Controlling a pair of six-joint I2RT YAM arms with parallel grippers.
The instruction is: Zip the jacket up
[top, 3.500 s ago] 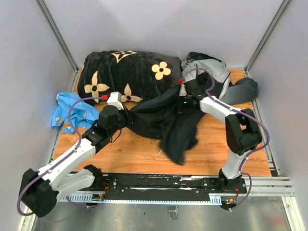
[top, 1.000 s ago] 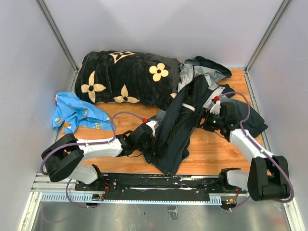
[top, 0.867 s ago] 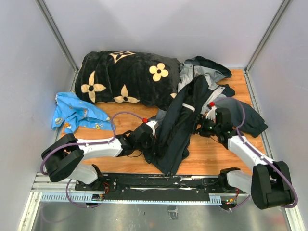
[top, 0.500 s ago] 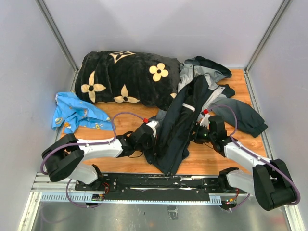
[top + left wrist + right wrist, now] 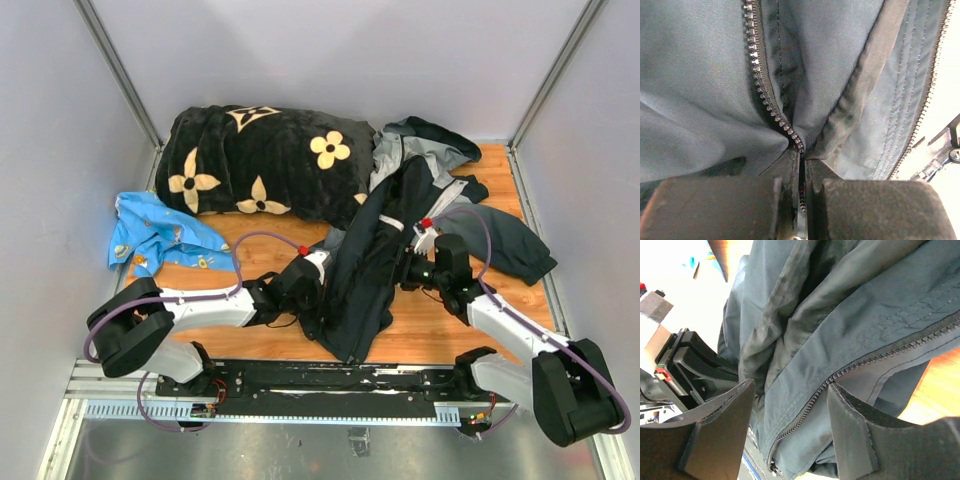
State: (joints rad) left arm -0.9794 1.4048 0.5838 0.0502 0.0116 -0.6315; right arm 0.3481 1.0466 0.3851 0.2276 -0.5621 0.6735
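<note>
The left gripper [image 5: 801,192] is clenched on the near left edge of the jacket [image 5: 375,255], its tips hidden in folds from above. Its pads pinch the end of a toothed zipper row [image 5: 762,85]. The right gripper [image 5: 790,415] is released, its fingers apart astride a zipper seam in thin wrinkled cloth. The jacket lies crumpled mid-table [image 5: 440,325], grey hood far right beside the plush flowered blanket [image 5: 260,160].

Smooth, matt, thin cloth on jacket [image 5: 375,265]; faintly shiny dark zipper [image 5: 762,75] teeth; deep plush blanket [image 5: 265,160]; satin wood-grain bench [image 5: 425,335]; matt, slightly rough black fingers [image 5: 855,440].
</note>
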